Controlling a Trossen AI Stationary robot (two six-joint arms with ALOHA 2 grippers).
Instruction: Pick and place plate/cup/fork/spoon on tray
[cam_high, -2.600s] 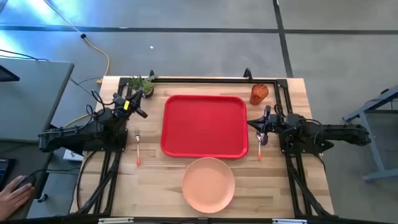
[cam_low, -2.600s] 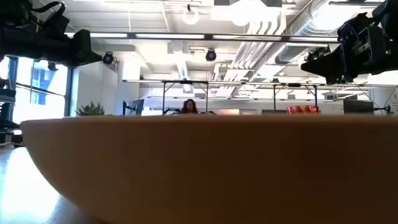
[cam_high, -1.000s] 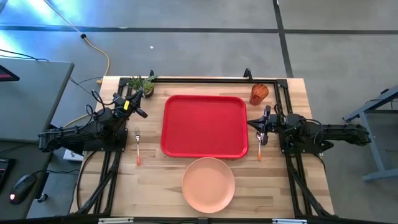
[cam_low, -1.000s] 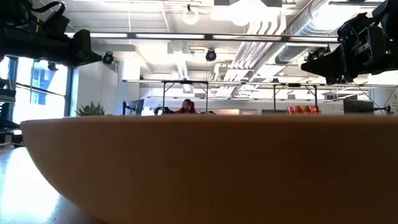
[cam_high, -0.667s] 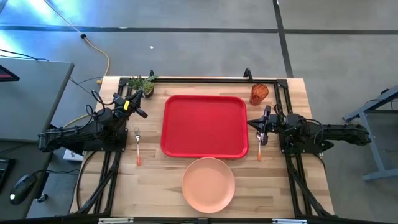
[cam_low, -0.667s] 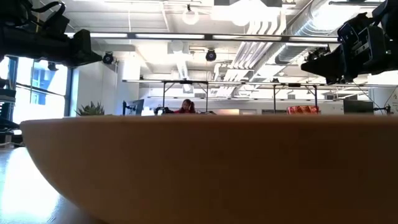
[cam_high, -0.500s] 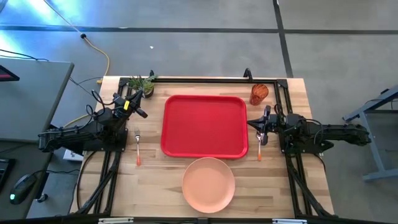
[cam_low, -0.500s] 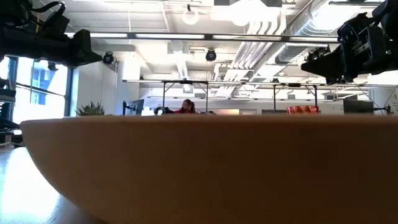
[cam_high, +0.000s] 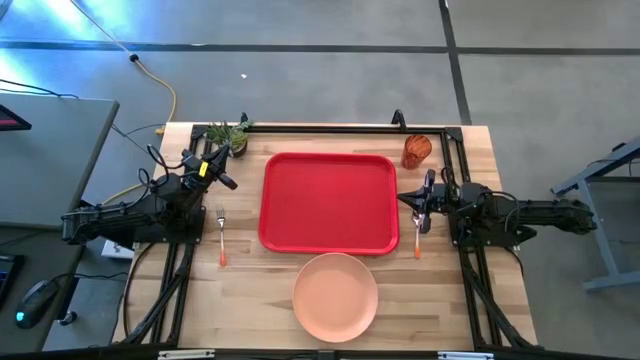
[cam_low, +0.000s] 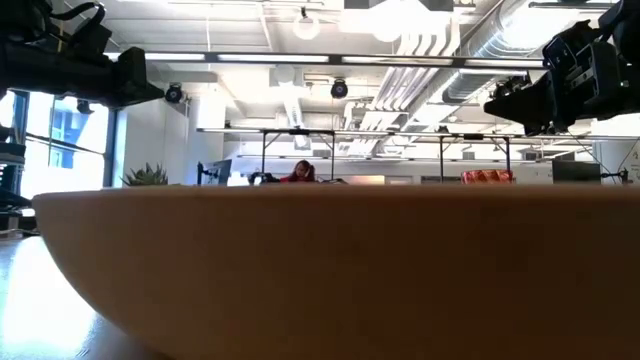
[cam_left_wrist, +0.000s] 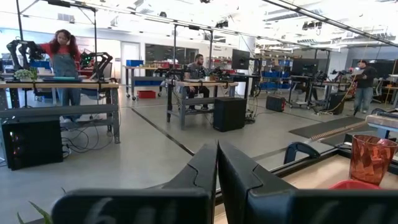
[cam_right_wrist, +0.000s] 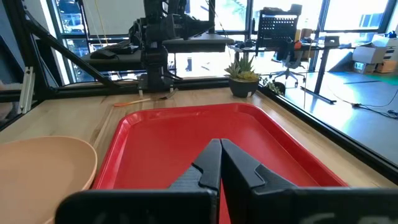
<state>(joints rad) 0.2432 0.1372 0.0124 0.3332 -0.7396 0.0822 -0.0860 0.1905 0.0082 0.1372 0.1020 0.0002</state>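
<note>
Right gripper, fingers pressed together and empty, hangs just right of the tray, directly above the spoon, whose handle runs alongside the tray's edge.

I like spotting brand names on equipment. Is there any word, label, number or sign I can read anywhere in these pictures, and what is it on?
None can be read.
The bright red rectangular plastic tray, the round peach plate and the translucent orange-red ribbed cup carry no print.
The yellow patch on the left arm may be a label; too small to read.
The red boxes on a far shelf in the low view are too blurred to read.
</note>
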